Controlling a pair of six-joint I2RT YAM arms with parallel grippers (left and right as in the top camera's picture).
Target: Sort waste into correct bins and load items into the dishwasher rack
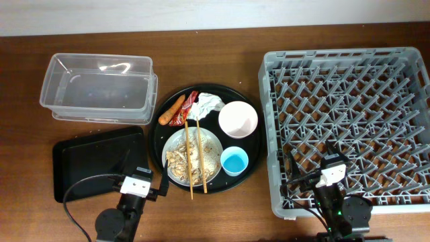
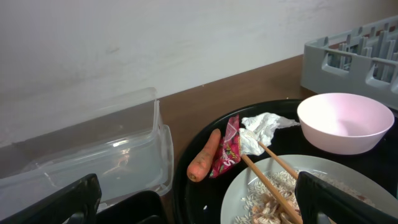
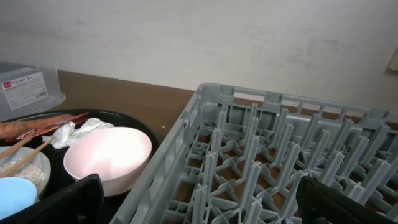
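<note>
A round black tray (image 1: 161, 138) holds a white bowl (image 1: 238, 119), a light-blue cup (image 1: 234, 161), a pale plate (image 1: 173, 144) with rice scraps (image 1: 181, 161) and wooden chopsticks (image 1: 200, 158), a carrot stick (image 1: 171, 109), a red wrapper (image 1: 185, 109) and a white tissue (image 1: 207, 104). The clear tub (image 1: 97, 87) sits at the back left, the flat black tray (image 1: 94, 161) in front of it. The grey rack (image 1: 346, 128) fills the right. My left gripper (image 2: 199, 208) is open and empty at the front left, by the plate (image 2: 249, 193). My right gripper (image 3: 199, 208) is open and empty over the rack's front left corner (image 3: 249, 162).
The carrot (image 2: 204, 155), wrapper (image 2: 227, 149), tissue (image 2: 261, 127) and bowl (image 2: 345, 121) show in the left wrist view. The bowl (image 3: 109, 158) and cup (image 3: 15, 193) show in the right wrist view. A black cable (image 1: 84, 191) loops at the front left. A white wall stands behind the table.
</note>
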